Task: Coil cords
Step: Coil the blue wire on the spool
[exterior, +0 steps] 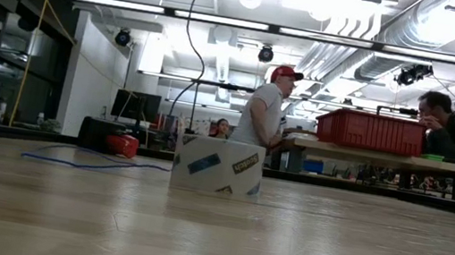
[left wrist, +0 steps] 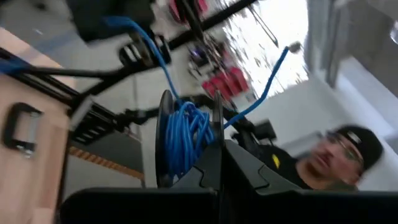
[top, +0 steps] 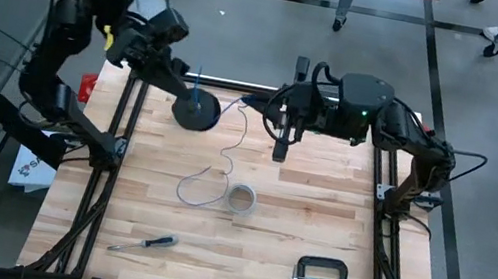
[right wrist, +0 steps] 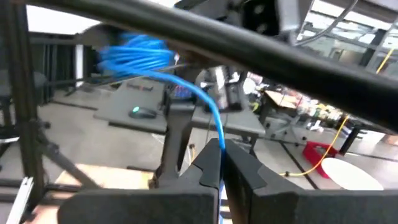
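A black spool (top: pixel 197 111) wound with blue cord (left wrist: pixel 186 134) is held by my left gripper (top: pixel 183 95) at the table's far left. The cord runs from the spool to my right gripper (top: pixel 279 151), which is shut on it (right wrist: pixel 214 118) at the far middle. The rest of the cord trails over the table and lies in a loose loop (top: pixel 201 190) beside a tape roll (top: pixel 241 199); it also shows in the low view (exterior: pixel 87 161). No pale grey cord can be made out. My left gripper is shut on the spool, its fingers (left wrist: pixel 214 165) meeting at the edge of one black flange (left wrist: pixel 217 118). The spool is tilted, with the blue coil between its two flanges. My right gripper pinches the single blue strand (right wrist: pixel 220 142) between its two fingertips. The strand rises from the fingertips in a curve to the coil (right wrist: pixel 134 53).
A white tape roll (exterior: pixel 217 164) lies flat at mid table. A screwdriver (top: pixel 143 241) lies near the front left and a C-clamp (top: pixel 320 271) near the front right. Black frame rails (top: pixel 117 138) run along both sides. People sit at benches beyond the table (exterior: pixel 271 107).
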Controlling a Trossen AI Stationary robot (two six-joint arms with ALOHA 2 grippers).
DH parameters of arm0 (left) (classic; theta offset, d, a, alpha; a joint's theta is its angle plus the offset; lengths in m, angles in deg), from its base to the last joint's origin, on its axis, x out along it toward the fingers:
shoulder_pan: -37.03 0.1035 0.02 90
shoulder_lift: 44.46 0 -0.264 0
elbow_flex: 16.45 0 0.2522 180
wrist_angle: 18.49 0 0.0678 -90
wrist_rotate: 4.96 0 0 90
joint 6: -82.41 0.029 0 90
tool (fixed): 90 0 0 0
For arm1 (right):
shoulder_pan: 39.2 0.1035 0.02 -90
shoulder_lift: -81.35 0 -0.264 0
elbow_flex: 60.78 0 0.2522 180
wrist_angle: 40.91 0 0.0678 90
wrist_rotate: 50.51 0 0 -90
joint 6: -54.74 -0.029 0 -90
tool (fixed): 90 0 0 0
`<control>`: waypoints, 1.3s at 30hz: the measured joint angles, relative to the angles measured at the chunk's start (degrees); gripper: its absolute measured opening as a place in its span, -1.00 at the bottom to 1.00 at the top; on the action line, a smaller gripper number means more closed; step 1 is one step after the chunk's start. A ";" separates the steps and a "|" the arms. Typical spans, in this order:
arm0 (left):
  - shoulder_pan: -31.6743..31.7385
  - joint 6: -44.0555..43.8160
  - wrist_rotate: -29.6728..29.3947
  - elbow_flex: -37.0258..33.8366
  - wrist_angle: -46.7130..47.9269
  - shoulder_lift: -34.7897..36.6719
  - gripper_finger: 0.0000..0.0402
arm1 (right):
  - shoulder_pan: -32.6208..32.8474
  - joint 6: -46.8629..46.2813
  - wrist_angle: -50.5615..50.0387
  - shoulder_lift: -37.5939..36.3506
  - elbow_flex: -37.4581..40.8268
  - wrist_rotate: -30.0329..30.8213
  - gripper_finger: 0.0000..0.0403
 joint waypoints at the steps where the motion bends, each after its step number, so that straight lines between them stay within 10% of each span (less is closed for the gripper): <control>1: -0.42 -0.31 1.10 0.00 -0.94 -0.43 -1.00 | -0.27 0.17 0.89 0.00 0.00 0.00 -1.00; 12: -3.43 -4.33 7.83 0.00 -9.82 -5.46 -1.00 | -3.68 0.42 14.95 1.28 0.02 -5.00 -1.00; 24: -3.53 -14.06 14.89 0.02 -42.06 -11.72 -1.00 | -3.57 -3.91 17.43 3.11 0.00 -8.71 -1.00; 39: -0.82 -4.49 18.33 0.00 -56.54 -15.24 -1.00 | 1.15 -8.85 17.95 0.40 0.00 -8.77 -1.00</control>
